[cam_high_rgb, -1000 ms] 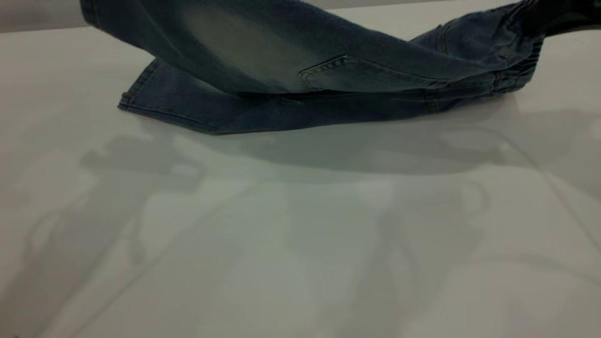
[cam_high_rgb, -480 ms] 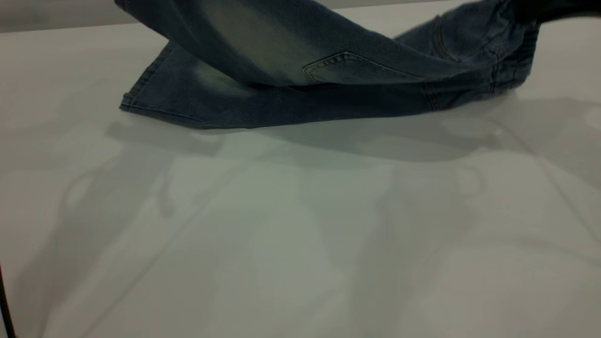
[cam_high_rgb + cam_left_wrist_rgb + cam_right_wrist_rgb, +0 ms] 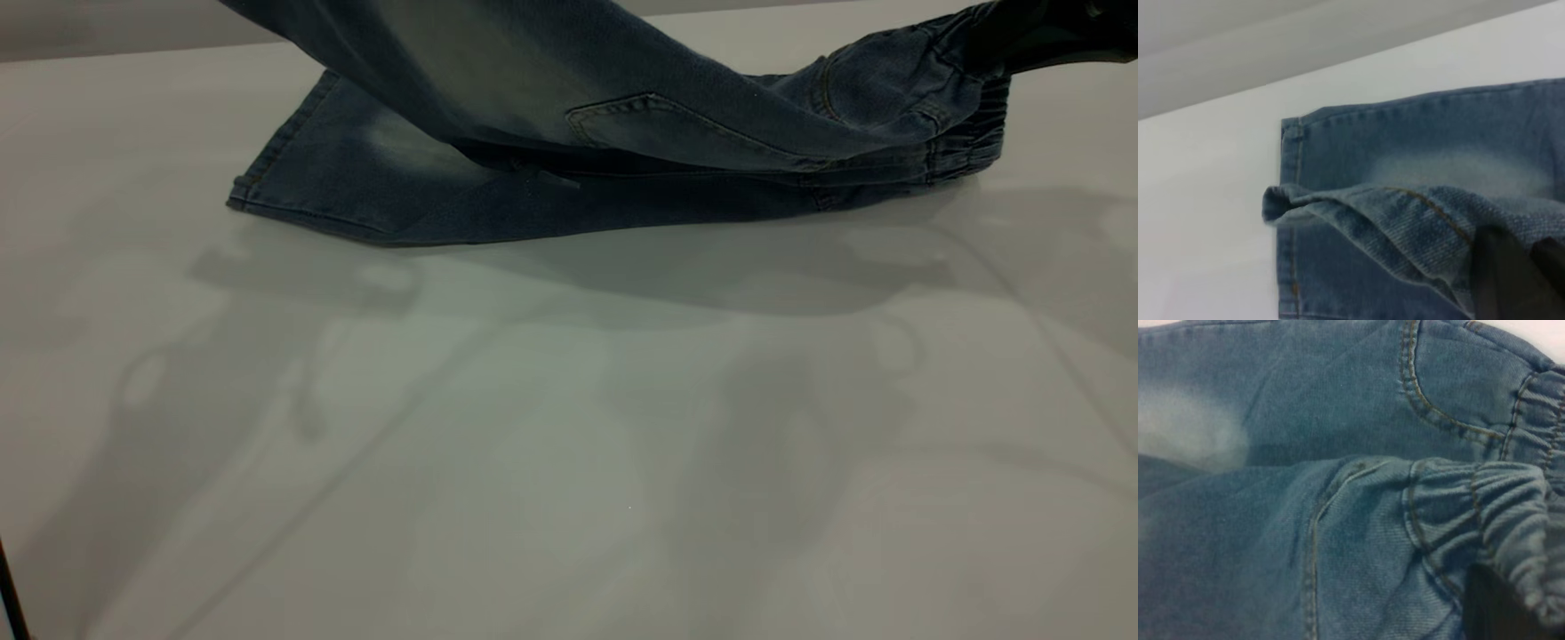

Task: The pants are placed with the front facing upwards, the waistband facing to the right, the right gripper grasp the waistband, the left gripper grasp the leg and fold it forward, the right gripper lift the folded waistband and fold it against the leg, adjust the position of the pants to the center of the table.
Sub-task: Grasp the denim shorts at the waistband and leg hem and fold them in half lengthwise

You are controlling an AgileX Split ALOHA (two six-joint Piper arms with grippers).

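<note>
I have the pants (image 3: 551,133) half-folded at the far side of the table (image 3: 569,427), long axis running left to right, waistband (image 3: 965,147) toward the right.

The lower leg lies flat with its hem at the left, while the upper leg is lifted over it and runs out of the exterior view at the top left. I can read no label or writing, only orange-tan stitching and a patch pocket. At the top right the right gripper (image 3: 1022,40) is clenched on the gathered waistband. In the wrist view the left gripper (image 3: 1511,280) has the raised leg's hem pinched between its fingers. Against half a second ago, the waistband end sits lower and the upper leg is lifted a little higher off the lower one.
</note>
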